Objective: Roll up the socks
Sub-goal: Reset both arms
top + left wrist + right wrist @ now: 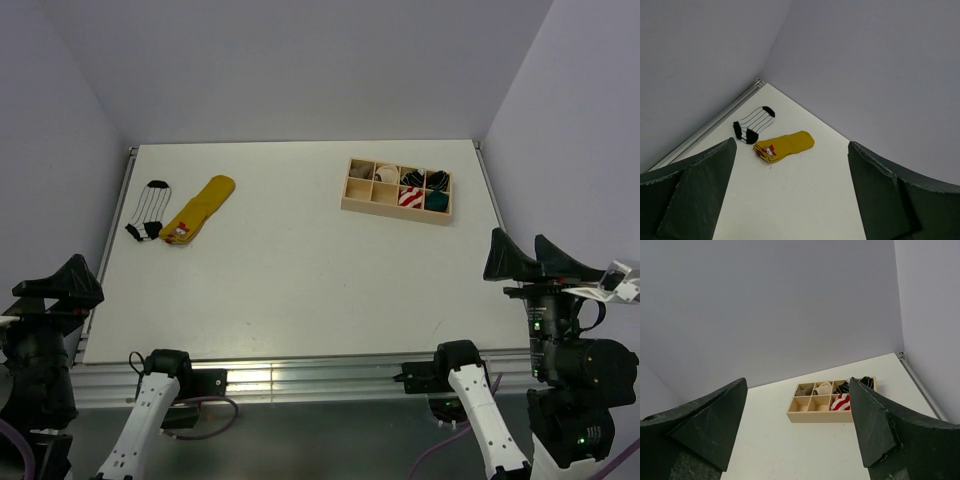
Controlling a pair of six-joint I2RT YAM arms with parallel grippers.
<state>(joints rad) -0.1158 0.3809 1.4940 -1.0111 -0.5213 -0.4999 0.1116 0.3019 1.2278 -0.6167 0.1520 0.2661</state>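
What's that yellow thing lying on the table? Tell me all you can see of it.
A yellow sock, soft fabric by the look, lying flat and unrolled on the white table, at its far left. Its nearer end bears a small red-and-white figure. A black-striped white sock lies right beside it, perhaps touching.

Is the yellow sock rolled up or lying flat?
Lying flat, unrolled: the yellow sock stretches out full length on the table, right beside the striped sock.
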